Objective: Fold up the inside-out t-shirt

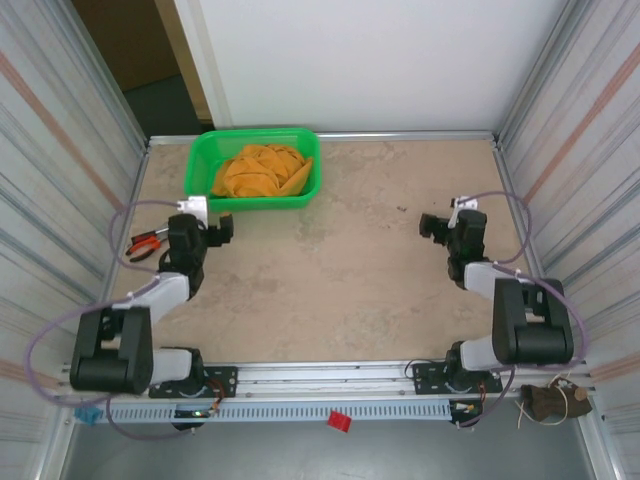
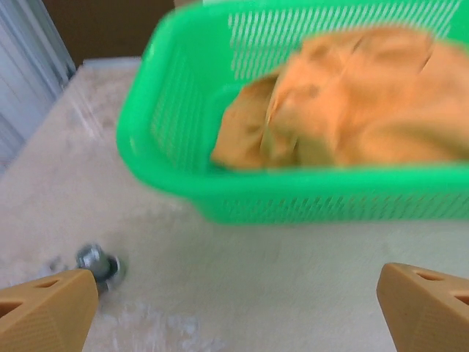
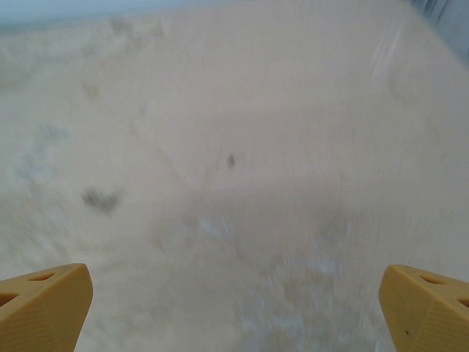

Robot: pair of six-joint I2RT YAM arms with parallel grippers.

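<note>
Left gripper [image 1: 218, 232] is hovering at the left of the top view, jaws standing wide apart and gripping nothing, just below the green basket [image 1: 203, 160]. Inside that basket, at the upper left of the frame, the inside-out t-shirt [image 1: 262, 172] is lying crumpled in a mustard heap. At the right, the right gripper [image 1: 432, 226] is hanging over the beige table [image 1: 340, 280], its jaws likewise spread wide and empty.

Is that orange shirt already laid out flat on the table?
No, the t-shirt lies crumpled in a heap inside the green basket.
</note>
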